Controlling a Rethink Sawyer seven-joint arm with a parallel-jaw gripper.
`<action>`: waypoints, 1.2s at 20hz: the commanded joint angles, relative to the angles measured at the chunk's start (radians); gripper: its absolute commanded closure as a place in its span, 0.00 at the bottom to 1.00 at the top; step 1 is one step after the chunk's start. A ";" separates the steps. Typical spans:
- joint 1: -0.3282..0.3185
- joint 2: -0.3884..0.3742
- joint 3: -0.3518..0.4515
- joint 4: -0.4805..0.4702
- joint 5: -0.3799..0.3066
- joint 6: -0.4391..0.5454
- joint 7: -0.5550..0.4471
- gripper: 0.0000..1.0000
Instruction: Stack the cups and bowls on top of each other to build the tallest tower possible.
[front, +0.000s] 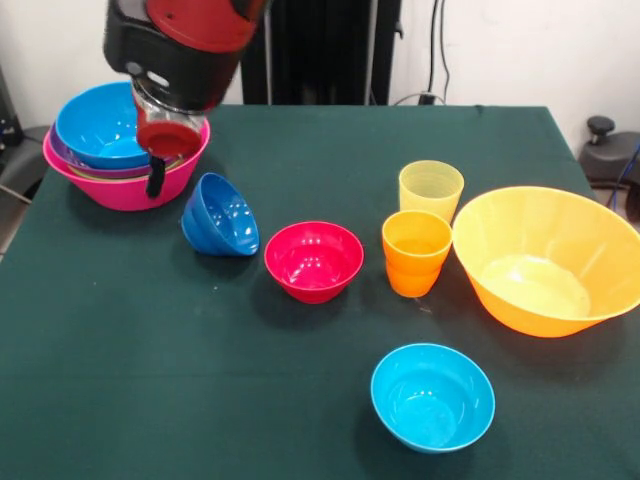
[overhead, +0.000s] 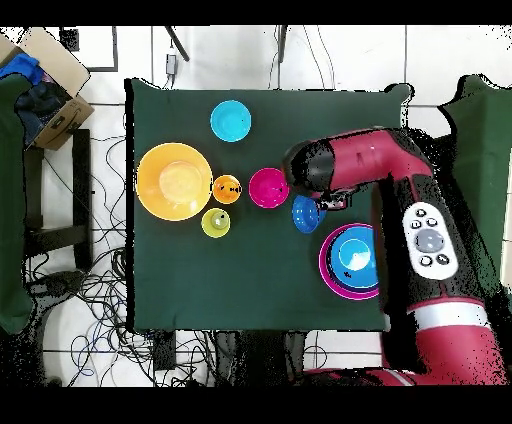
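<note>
The gripper (front: 156, 172) hangs in front of the tower; can't tell if it's open or shut. The tipped dark blue bowl (front: 221, 215) sits just beside, toward the table's middle.

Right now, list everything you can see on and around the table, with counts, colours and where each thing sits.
stack: one, pink bowl holding purple and sky blue bowls, front view's far left corner
dark blue bowl: one, tipped on its side, just right of the stack
red bowl: one, upright, table's middle
cyan bowl: one, upright, near edge
big orange bowl: one, right side
orange cup: one, upright, left of the big orange bowl
yellow cup: one, pale, right behind the orange cup
table: one, dark green cloth
box: one, cardboard, on the floor in the overhead view's upper left
gripper: one, black, hanging in front of the stack
</note>
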 joint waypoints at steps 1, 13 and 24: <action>-0.096 -0.026 0.027 0.116 0.214 0.127 0.063 0.00; -0.511 0.033 0.399 0.456 0.335 -0.380 -0.292 0.00; -0.788 0.276 0.590 0.681 0.373 -0.509 -0.067 0.00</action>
